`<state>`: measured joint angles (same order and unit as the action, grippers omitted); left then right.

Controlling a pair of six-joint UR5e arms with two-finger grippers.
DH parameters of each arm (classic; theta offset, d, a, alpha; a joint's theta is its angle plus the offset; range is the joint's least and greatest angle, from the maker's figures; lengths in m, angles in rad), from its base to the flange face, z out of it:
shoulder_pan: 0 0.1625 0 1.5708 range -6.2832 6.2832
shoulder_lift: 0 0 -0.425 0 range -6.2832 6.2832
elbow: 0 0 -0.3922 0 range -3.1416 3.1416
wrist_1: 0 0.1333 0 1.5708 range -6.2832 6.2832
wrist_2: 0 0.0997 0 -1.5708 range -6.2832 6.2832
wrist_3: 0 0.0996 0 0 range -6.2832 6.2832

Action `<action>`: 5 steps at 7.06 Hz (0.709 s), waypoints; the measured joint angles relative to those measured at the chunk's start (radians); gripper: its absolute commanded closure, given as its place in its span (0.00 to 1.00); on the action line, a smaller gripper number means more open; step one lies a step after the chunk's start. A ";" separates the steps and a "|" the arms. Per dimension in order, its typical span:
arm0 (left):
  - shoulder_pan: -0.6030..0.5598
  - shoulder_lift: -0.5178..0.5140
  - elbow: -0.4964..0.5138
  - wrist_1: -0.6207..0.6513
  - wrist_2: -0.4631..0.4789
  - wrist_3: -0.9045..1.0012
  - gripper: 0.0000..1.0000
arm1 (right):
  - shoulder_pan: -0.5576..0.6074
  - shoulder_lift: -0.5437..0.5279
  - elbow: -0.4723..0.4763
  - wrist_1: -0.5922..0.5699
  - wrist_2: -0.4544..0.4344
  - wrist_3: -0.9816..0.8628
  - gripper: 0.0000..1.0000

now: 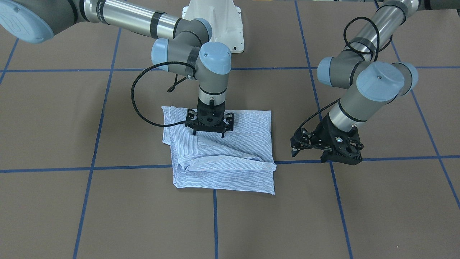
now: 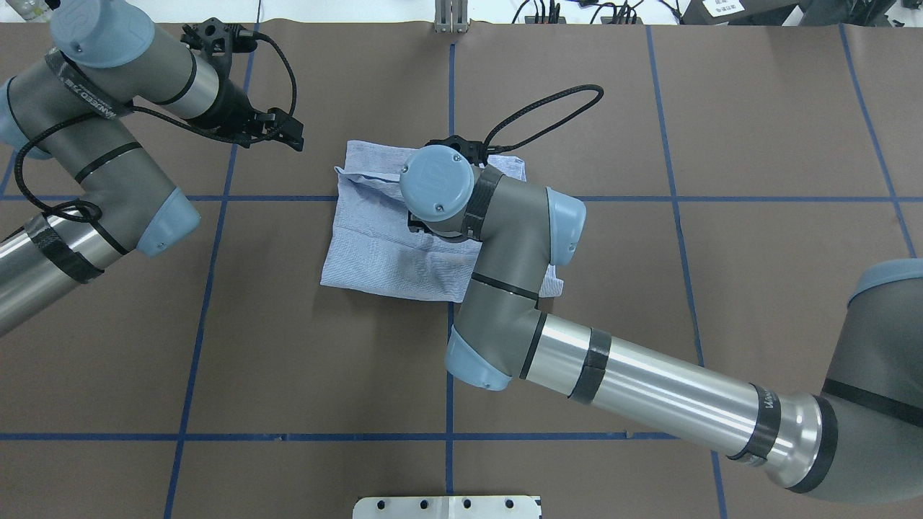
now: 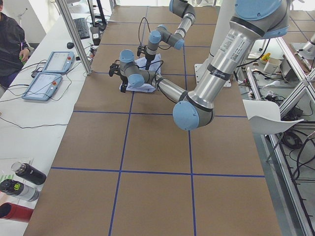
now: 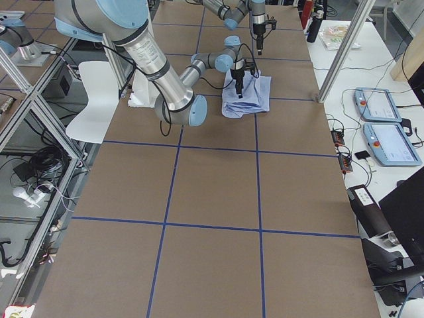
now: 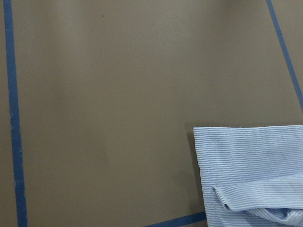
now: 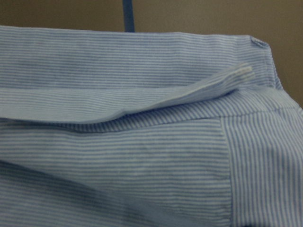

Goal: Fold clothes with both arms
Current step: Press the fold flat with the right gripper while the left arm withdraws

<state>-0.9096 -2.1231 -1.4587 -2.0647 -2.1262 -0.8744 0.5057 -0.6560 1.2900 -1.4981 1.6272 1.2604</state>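
Light blue cloth with fine white stripes lies folded into a rough rectangle near the middle of the brown table: this is the shirt. In the front-facing view it sits over a crossing of the blue tape lines. Its top layer is turned over in a long fold that runs from about 9 o'clock to 3 o'clock across the bundle.

The right arm reaches in from 4 o'clock in the overhead view and bends down over the shirt. The right gripper points straight down at the half of the cloth nearer the robot. Its two fingers stand spread wide, with their tips at or just above the fabric and nothing pinched between them. Whether the tips actually touch the cloth cannot be told. The right wrist camera sees mostly striped fabric, with a flat folded edge ending toward 1 o'clock and a straight seam running down toward 5 o'clock.

The left arm comes in from 9 o'clock in the overhead view. The left gripper hangs over bare table at about 10 o'clock from the shirt, apart from it. In the front-facing view the left gripper is at 3 o'clock from the shirt, close above a tape line, with its fingers parted and empty. The left wrist camera shows brown table and one corner of the shirt at 4 o'clock.
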 measured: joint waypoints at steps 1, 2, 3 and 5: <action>0.000 0.000 0.000 0.000 0.000 0.000 0.00 | 0.026 0.003 -0.066 0.074 -0.012 -0.049 0.00; 0.000 0.000 0.000 -0.001 0.000 0.000 0.00 | 0.054 0.007 -0.118 0.133 -0.015 -0.095 0.00; 0.000 0.000 0.000 -0.001 0.000 0.000 0.00 | 0.084 0.009 -0.147 0.160 -0.014 -0.141 0.00; 0.000 0.000 -0.002 -0.002 -0.003 0.000 0.00 | 0.132 0.023 -0.185 0.201 -0.010 -0.195 0.00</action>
<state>-0.9097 -2.1230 -1.4609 -2.0662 -2.1295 -0.8744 0.6373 -0.6333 1.1054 -1.2970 1.6177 1.0656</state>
